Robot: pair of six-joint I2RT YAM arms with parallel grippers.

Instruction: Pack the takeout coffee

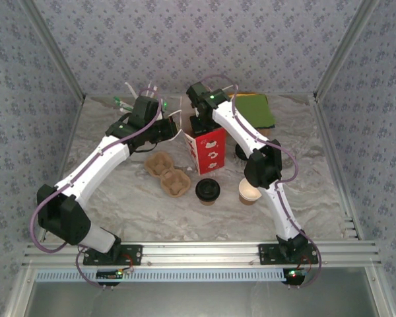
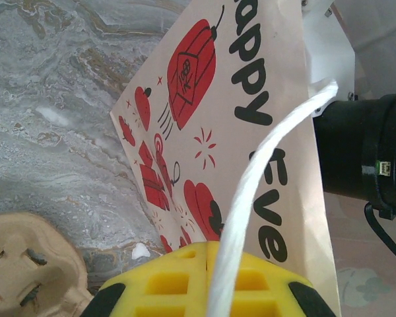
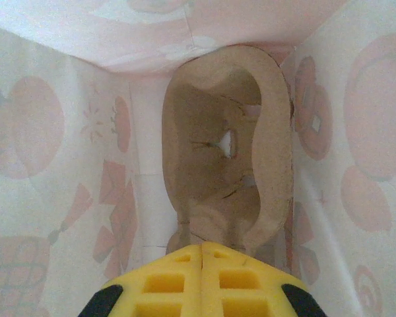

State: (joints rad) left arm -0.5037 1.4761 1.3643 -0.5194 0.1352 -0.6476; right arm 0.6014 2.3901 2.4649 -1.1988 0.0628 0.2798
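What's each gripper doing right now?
Left gripper: closed on the white rope handle of the bag.
Right gripper: closed and empty, above a cardboard cup carrier inside it.

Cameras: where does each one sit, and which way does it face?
Top external: above and behind, looking down on left arm, right arm, bag.
Left wrist: beside the bag, facing its printed side; left gripper shut on handle.
Right wrist: inside the bag, facing down; right gripper shut above carrier.
Shared: top and left wrist see the bag's outside.
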